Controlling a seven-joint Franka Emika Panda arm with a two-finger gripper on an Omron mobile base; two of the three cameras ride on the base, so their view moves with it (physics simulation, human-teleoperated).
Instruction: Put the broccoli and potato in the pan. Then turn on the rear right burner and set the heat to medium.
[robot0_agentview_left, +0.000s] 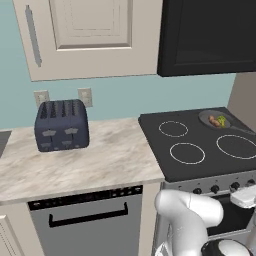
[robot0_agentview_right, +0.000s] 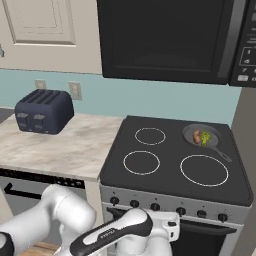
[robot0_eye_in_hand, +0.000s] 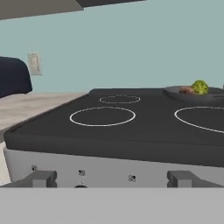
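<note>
Black stovetop, rear-right pan (robot0_agentview_right: 206, 136) with yellow-green broccoli (robot0_agentview_right: 205, 138) beside seemingly orange-brown potato (robot0_agentview_right: 197, 136); jaws wide open.

Some numbers are legible on the microwave keypad here.

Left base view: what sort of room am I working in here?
A home kitchen, by the look of it: a black glass cooktop with a knob row, a dark four-slot toaster on the marble-look counter, and a dishwasher below.
</note>
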